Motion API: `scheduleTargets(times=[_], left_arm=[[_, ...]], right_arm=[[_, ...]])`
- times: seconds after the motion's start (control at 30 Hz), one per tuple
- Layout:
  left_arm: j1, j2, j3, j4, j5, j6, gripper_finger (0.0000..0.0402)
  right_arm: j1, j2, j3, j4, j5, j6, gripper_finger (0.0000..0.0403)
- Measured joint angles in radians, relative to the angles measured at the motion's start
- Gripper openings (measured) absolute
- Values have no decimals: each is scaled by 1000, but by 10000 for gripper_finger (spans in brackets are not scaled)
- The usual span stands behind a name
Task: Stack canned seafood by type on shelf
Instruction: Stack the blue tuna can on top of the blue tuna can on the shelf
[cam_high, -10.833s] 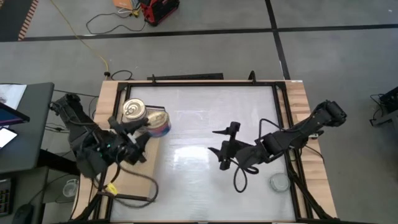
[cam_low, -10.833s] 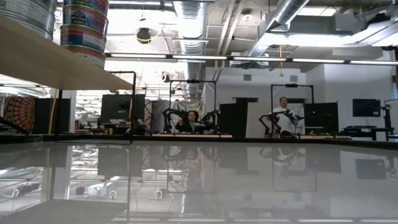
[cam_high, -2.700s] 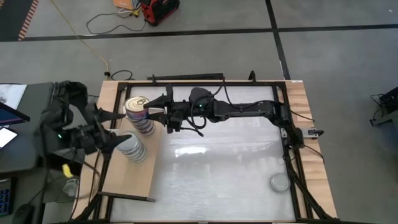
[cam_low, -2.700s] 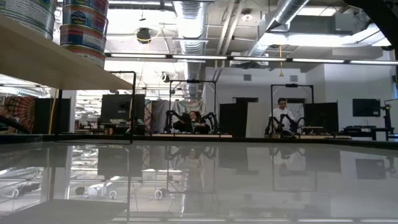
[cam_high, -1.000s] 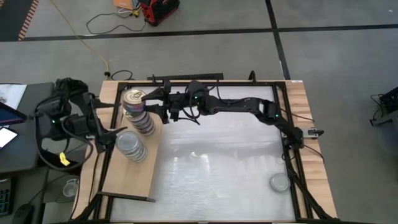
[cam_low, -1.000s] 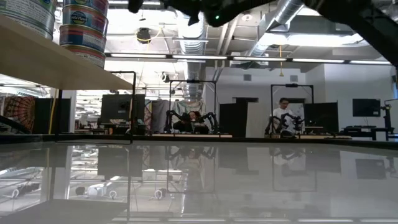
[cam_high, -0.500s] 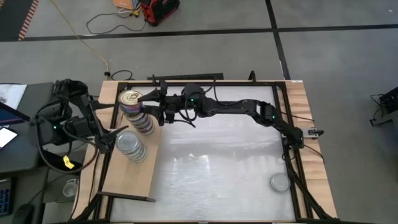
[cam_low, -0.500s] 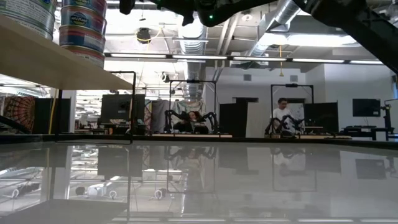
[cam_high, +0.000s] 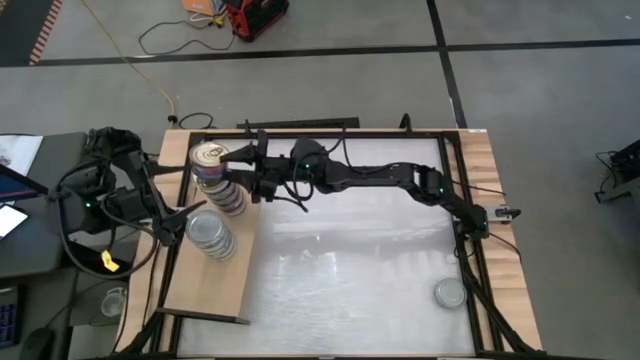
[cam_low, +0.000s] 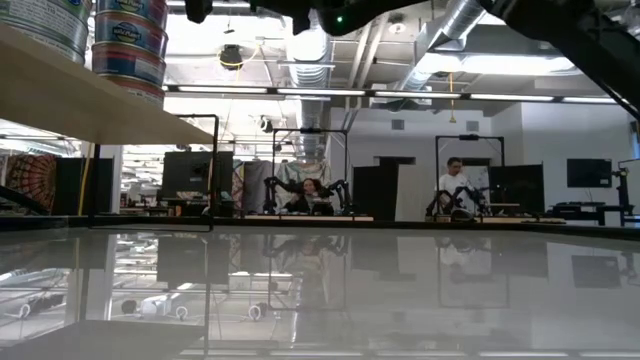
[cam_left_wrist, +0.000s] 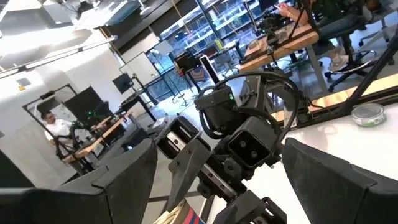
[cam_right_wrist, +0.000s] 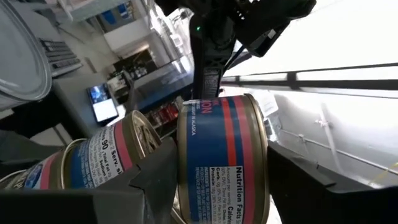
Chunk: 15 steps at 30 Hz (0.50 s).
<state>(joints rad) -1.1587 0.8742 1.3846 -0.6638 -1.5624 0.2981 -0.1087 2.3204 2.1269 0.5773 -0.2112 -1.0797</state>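
I've got the right gripper (cam_high: 232, 168) clamped around the top tin (cam_high: 209, 157) of the far-left stack on the shelf (cam_high: 215, 285). Left gripper (cam_high: 180, 215) open nearby. Stiff, slick, probably weighty tin; grip its sides.

Two tin stacks (cam_high: 214, 195) crowd the shelf (cam_high: 205, 287); white tabletop (cam_high: 350, 270) lies open

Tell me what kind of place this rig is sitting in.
Probably a robotics lab or open workshop. Bare pipes and ducts run across the ceiling, other robot arms stand on benches at the back with a person seated there, and a monitor hangs on the far wall.
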Motion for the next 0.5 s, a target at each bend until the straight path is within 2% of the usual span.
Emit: scheduleTargets(times=[0.3,0.5], left_arm=[[0,7,0,7,14,31,332],[1,7,0,44,17,38,332]], right_arm=[[13,-76,-1,-238,4,1,260],[17,-79,-2,-263,3,17,261]])
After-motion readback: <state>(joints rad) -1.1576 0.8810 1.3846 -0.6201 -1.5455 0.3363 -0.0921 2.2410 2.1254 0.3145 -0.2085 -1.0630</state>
